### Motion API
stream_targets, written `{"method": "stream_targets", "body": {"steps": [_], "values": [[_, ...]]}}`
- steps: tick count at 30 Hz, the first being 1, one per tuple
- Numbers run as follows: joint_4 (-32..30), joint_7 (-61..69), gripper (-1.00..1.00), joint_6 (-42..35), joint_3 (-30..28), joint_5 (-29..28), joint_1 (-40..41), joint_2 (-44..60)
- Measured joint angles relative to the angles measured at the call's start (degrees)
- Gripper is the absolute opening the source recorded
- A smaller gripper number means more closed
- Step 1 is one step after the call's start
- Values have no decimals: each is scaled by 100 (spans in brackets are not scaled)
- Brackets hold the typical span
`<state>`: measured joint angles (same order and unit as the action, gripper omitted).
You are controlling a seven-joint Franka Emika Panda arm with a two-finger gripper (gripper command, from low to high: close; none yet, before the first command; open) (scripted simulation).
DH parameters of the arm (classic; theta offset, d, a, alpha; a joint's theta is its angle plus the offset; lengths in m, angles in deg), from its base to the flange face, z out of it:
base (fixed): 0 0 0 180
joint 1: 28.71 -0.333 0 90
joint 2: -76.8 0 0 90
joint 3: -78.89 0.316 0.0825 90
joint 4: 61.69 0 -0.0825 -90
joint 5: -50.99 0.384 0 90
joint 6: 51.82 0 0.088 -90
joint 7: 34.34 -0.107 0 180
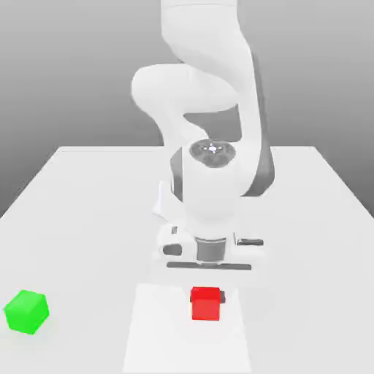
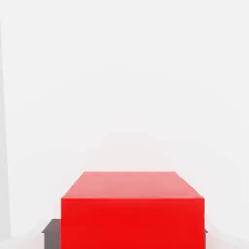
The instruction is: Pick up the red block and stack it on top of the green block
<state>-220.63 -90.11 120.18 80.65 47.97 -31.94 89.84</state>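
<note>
So the counter (image 1: 80, 226) is a plain, flat, almost white thing, tbh. Using the red block (image 1: 206, 304) as the landmark: it sits in a brighter white patch (image 1: 168, 343) of the surface, and the green block (image 1: 27, 312) rests well apart from it, toward the exterior view's left, kinda turned at an angle.

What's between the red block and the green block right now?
In the exterior view, only bare pale tabletop and part of the white patch lie between the red block and the green block.
</note>
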Motion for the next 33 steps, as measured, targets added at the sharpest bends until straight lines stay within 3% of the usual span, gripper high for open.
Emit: {"method": "stream_targets", "body": {"steps": [9, 12, 14, 29, 33], "values": [[-37, -113, -100, -1250, 3, 282, 96, -1288], [201, -600, -100, -1421, -388, 288, 95, -1222], [375, -939, -100, -1528, -672, 306, 543, -1156], [1682, -3322, -100, -2318, -1728, 662, 2204, -613], [1823, -3244, -100, -1851, -1664, 1073, 2404, 28]]}}
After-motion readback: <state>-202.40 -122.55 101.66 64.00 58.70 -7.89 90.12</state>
